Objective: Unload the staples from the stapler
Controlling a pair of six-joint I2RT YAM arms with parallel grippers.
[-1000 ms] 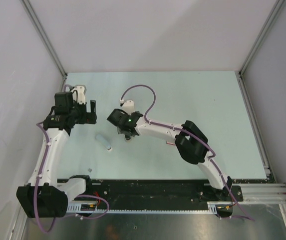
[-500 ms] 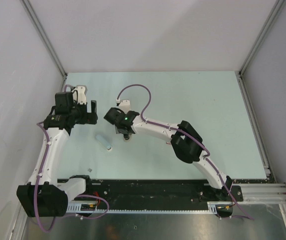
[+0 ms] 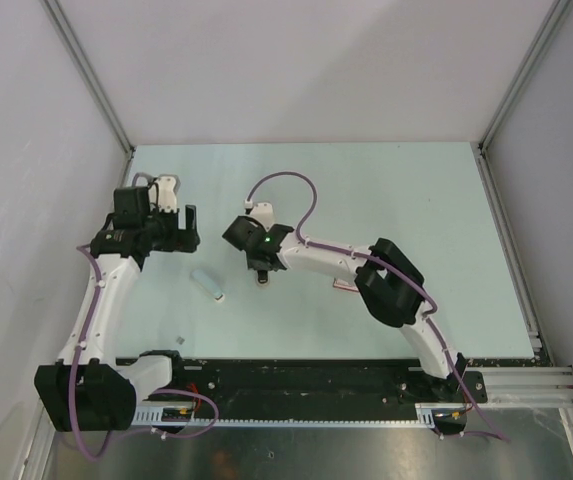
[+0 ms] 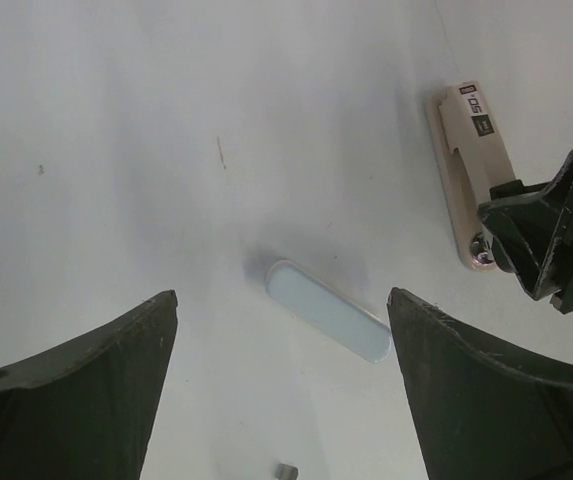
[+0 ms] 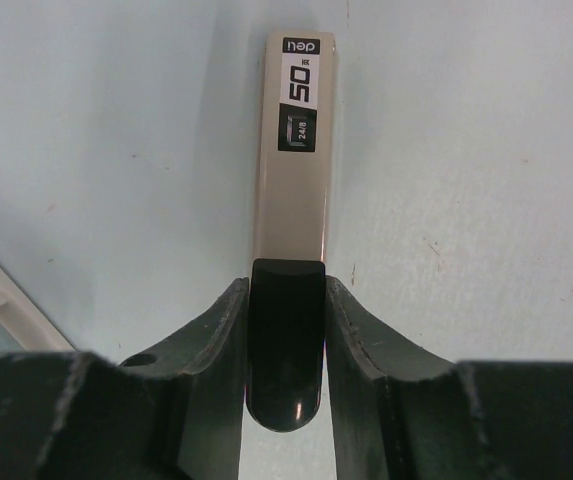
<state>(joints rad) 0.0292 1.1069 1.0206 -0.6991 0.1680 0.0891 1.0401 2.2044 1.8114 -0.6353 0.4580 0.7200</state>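
Pale-blue plastic, an oblong object is lying flat on the light surface [image 4: 116, 120], framed between my left fingers [image 4: 86, 400], which are hanging spread wide above it and gripping nothing. I am holding the stapler, long and cream-coloured with a black end cap and a "50" label [image 5: 294, 180], with my right fingers [image 5: 216, 340] clenched on that black cap. The stapler is pointing away from them, either on the surface or just over it; I cannot tell which. I am seeing no staples on the stapler's visible face. A tiny grey piece [image 4: 284, 470] is lying near the oblong object, on the side towards the arm bases, and it is too small for me to call it the staple strip. I am judging the step in hand to be emptying this stapler. To do it well, I am planning to grip the cap squarely and turn the stapler slowly over bare surface, apart from the oblong object. The left fingers should be coming in to steady the far end, because so small a strip could slide out and scatter.
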